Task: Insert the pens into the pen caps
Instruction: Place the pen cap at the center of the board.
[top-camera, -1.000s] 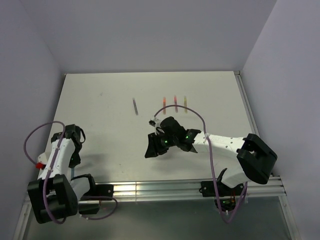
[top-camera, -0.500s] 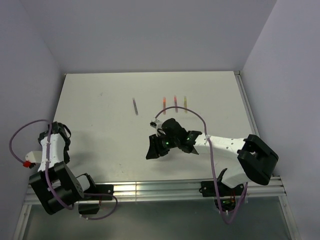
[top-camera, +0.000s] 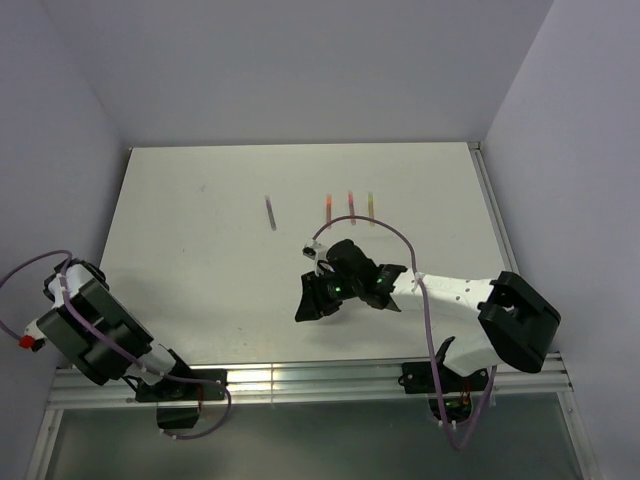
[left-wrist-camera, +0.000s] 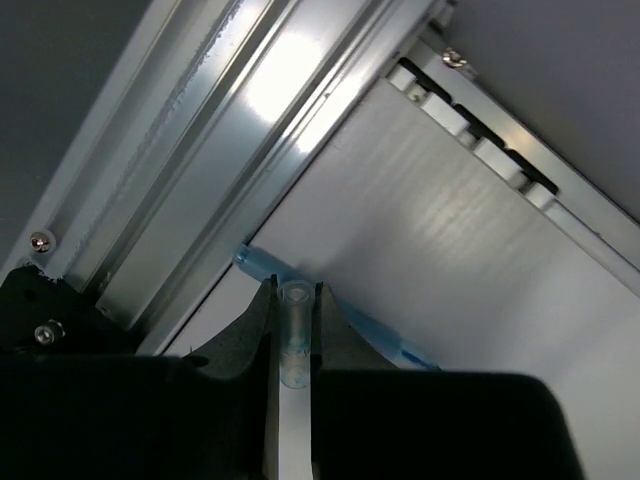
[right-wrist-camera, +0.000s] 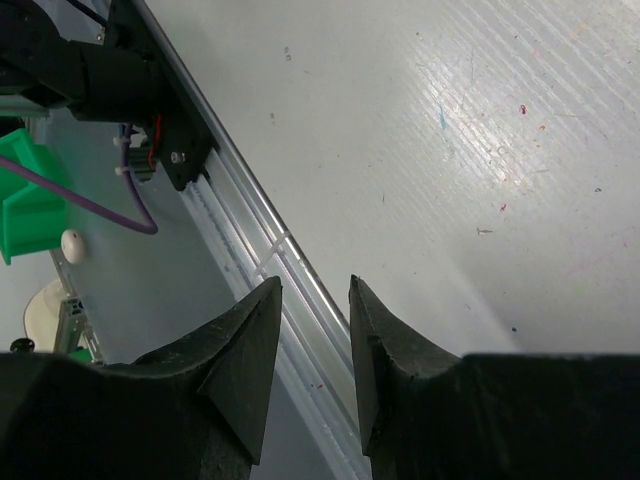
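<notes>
In the left wrist view my left gripper (left-wrist-camera: 294, 292) is shut on a pale blue, see-through pen cap (left-wrist-camera: 294, 340), whose open end points away from the wrist. Just beyond the fingertips a blue pen (left-wrist-camera: 375, 330) lies on the table beside the metal rail. In the top view the left arm (top-camera: 88, 325) is folded at the near left corner and hides its gripper. My right gripper (top-camera: 307, 300) (right-wrist-camera: 315, 285) hovers open and empty over the table's near middle. A grey-purple pen (top-camera: 271, 212), an orange pen (top-camera: 328, 208), a pink-red pen (top-camera: 351, 205) and a yellow pen (top-camera: 371, 207) lie in a row farther back.
An aluminium rail (top-camera: 300, 380) (left-wrist-camera: 230, 150) runs along the table's near edge, and another (top-camera: 492, 230) borders the right side. Grey walls close in the left, back and right. A purple cable (top-camera: 425, 300) loops over the right arm.
The left arm has swung left and down into the near left corner. The right gripper has barely shifted, and both grippers keep the same opening.
</notes>
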